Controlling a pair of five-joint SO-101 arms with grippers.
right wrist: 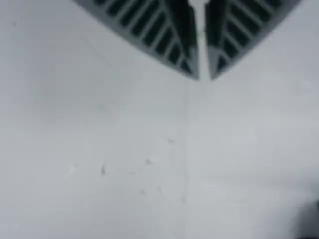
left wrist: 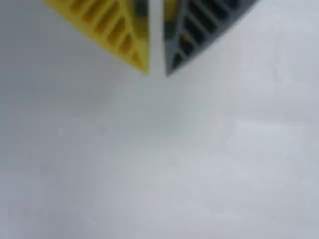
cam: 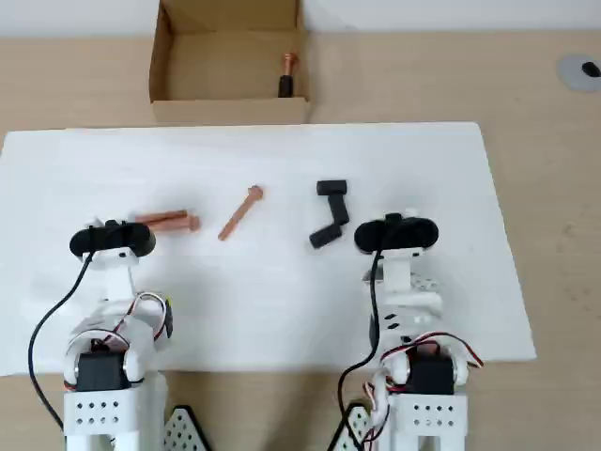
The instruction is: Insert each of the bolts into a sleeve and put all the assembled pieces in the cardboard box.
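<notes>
1. worktop [cam: 554, 141]: pale wood, carries everything below
2. white sheet [cam: 282, 310]: spread over the middle, with both arms standing at its near edge
3. cardboard box [cam: 164, 56]: open, beyond the sheet's far edge; one assembled piece [cam: 286, 75] lies by its right wall
4. left arm [cam: 113, 240]: left claw [left wrist: 157, 72] has its tips drawn almost together with a thin slit between them, holds nothing, and hangs over bare sheet
5. right arm [cam: 394, 233]: right claw [right wrist: 203, 77] likewise, nearly closed and empty over bare sheet
6. sleeves [cam: 331, 188]: black, loose on the sheet just to the left of the right arm's head and on its box side (count unclear; the nearer ones touch in a crooked shape)
7. paired bolts [cam: 169, 221]: copper, side by side just right of the left arm's head, long axes running across the worktop
8. lone bolt [cam: 241, 212]: between the arms and nearer the left, lying diagonally with its head toward the box

Judgement: the left arm is better placed for the bolts and the right for the sleeves
</notes>
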